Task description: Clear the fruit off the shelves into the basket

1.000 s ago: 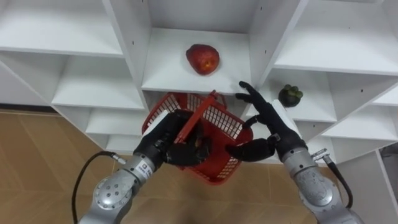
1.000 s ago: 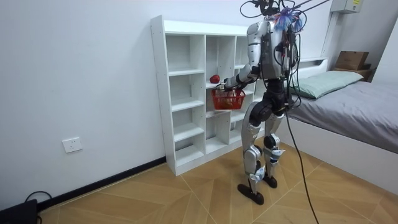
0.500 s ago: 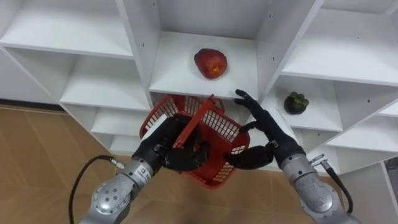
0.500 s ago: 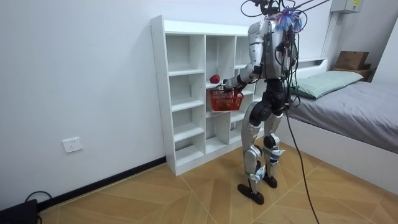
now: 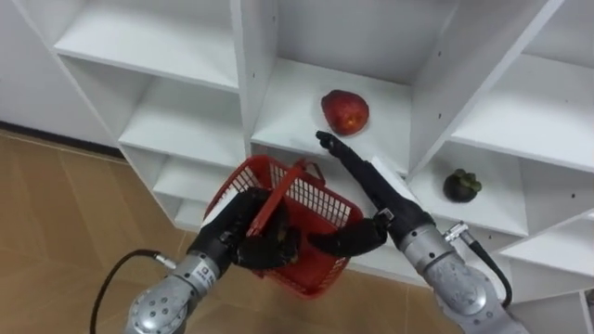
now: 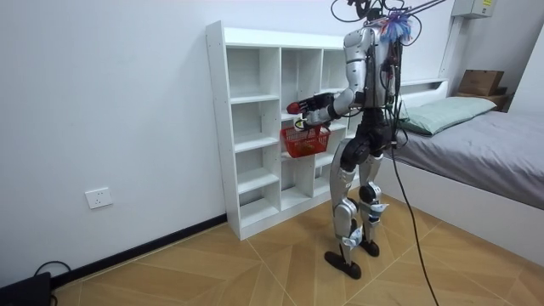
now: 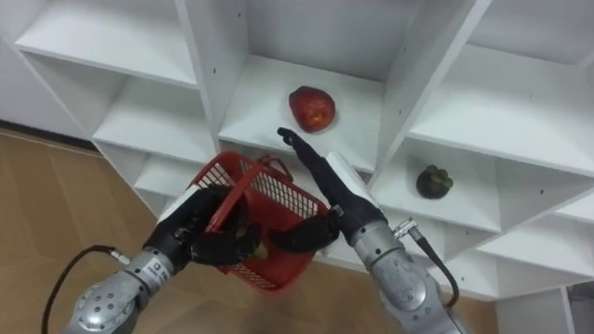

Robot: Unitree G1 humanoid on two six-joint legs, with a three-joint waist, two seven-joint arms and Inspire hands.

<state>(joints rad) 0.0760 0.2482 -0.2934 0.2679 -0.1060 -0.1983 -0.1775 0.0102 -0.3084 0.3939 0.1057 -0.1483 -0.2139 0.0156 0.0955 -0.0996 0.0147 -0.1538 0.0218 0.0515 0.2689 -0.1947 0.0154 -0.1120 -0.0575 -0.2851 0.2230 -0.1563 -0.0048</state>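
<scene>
Closest to the camera, the left hand (image 5: 243,237) is curled tight round the handle (image 5: 278,193) of the red basket (image 5: 323,197). It carries the basket tilted in front of the closet (image 6: 219,127), just below the front edge of a middle shelf (image 5: 290,109). Beside it the right hand (image 5: 373,186) is spread wide and holds nothing. Its fingers are straight and stretch up over the shelf edge, and the thumb is splayed down against the basket's right wall (whether it touches the mesh I cannot tell). The fingertips lie near the red fruit (image 5: 345,110) but apart from it. That fruit sits on the shelf board toward the back of the middle compartment. One compartment to the right and a little lower, a dark fruit (image 5: 461,186) with a green cap rests on its own shelf, well apart from both hands. Wooden floor (image 5: 56,213) shows below the closet at left. In the room view the robot stands upright facing the closet, with a bed (image 6: 484,136) behind it at the room view's right.
</scene>
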